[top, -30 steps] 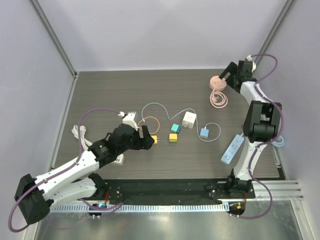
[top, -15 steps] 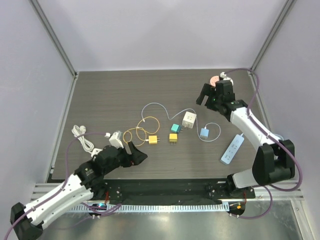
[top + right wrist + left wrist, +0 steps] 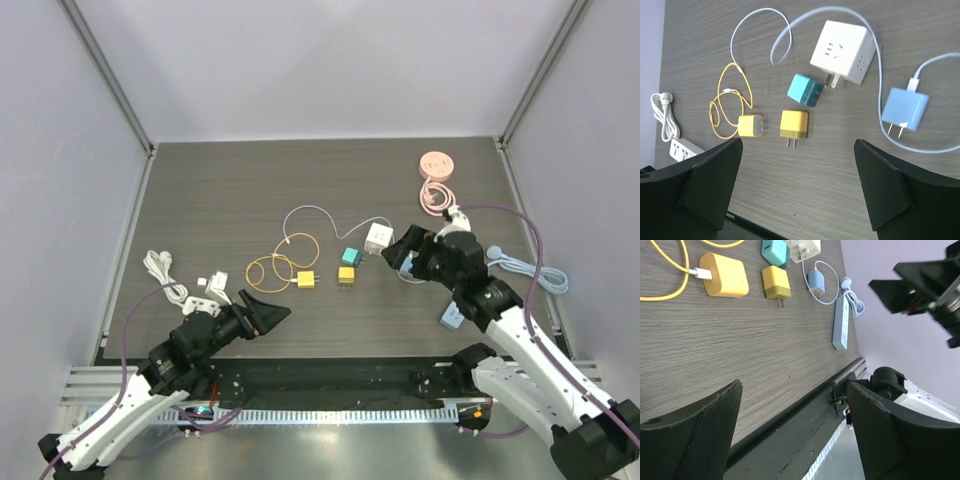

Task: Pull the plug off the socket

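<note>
I swing right gripper (image 3: 405, 248) from upper right to centre socket cube (image 3: 378, 238), approach starts; left gripper (image 3: 265, 310) retreats. Both spread, empty.

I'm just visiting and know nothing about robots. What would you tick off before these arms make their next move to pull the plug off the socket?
1. Left gripper open and empty: ok.
2. Right gripper open and empty: ok.
3. White cube socket plainly in the right wrist view: ok.
4. A plug seated in that socket: cannot tell; the teal plug lies by the cube's own prongs.
5. A gripper placed around a plug: not ok; both hover above the table, gripping nothing.
</note>
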